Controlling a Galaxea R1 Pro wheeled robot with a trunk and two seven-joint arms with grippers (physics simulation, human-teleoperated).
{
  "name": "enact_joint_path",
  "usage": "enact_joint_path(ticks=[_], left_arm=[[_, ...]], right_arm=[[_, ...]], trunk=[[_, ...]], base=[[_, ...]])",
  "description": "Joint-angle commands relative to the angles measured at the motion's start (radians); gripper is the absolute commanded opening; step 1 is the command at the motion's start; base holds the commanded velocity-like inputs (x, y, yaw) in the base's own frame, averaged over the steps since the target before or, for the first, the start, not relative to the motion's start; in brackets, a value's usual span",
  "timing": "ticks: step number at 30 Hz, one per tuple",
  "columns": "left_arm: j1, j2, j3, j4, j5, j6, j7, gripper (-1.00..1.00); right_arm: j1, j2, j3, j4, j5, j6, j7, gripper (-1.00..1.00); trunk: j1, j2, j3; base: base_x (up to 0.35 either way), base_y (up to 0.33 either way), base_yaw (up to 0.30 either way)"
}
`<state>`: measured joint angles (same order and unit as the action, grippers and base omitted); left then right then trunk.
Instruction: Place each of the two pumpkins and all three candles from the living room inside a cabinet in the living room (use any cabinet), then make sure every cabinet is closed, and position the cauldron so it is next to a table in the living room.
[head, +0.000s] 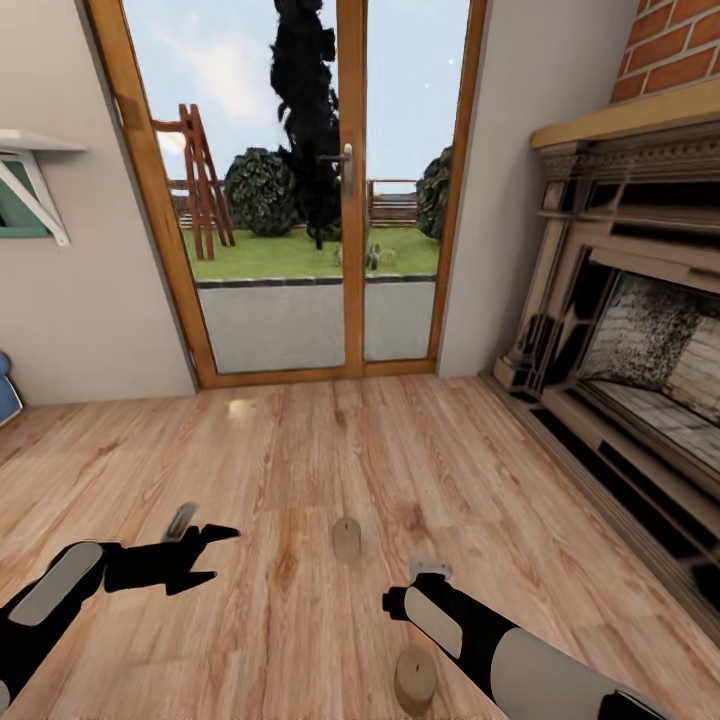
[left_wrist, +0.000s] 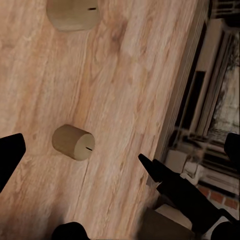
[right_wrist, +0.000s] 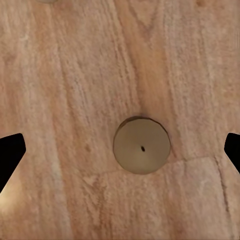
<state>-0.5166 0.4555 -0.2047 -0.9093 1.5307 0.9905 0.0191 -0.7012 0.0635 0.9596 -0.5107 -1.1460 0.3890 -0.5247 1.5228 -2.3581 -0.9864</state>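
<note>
Two stubby beige-tan candles (head: 347, 539) (head: 415, 680) stand upright on the wooden plank floor (head: 280, 450), awaiting pickup. We hold the right gripper (right_wrist: 120, 155) directly above one, fingers released; the left gripper (head: 205, 555), at 9 o'clock, is likewise released.

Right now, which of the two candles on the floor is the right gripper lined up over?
The near candle, by the right forearm at the head view's bottom edge. The right wrist view looks straight down on its wick, between open fingers. The far candle stands further out, mid-floor.

Candle (right_wrist: 142, 145) upright on wood floor (right_wrist: 60, 75) (btw fingertips).
</note>
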Motion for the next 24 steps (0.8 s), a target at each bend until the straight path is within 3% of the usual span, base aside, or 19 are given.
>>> enact_joint_path(ticks=[1,16,24], left_arm=[[-0.001,0.004,-0.002,0.013,0.006,0.001,-0.022,1.00],[0.000,0.026,-0.002,0.075,0.008,0.003,-0.211,1.00],[0.001,0.026,-0.003,0.078,0.009,0.004,-0.227,1.00]], right_arm=[[-0.001,-0.001,0.006,-0.001,-0.005,0.002,-0.007,1.00],[-0.001,-0.001,0.007,-0.003,-0.003,-0.012,-0.006,1.00],[-0.001,-0.001,0.007,-0.003,-0.003,-0.022,-0.007,1.00]], trunk=[[0.004,-0.008,-0.004],[0.061,-0.113,-0.051],[0.079,-0.143,-0.079]], base=[[0.000,0.000,0.000],[0.000,0.000,0.000],[0.000,0.000,0.000]])
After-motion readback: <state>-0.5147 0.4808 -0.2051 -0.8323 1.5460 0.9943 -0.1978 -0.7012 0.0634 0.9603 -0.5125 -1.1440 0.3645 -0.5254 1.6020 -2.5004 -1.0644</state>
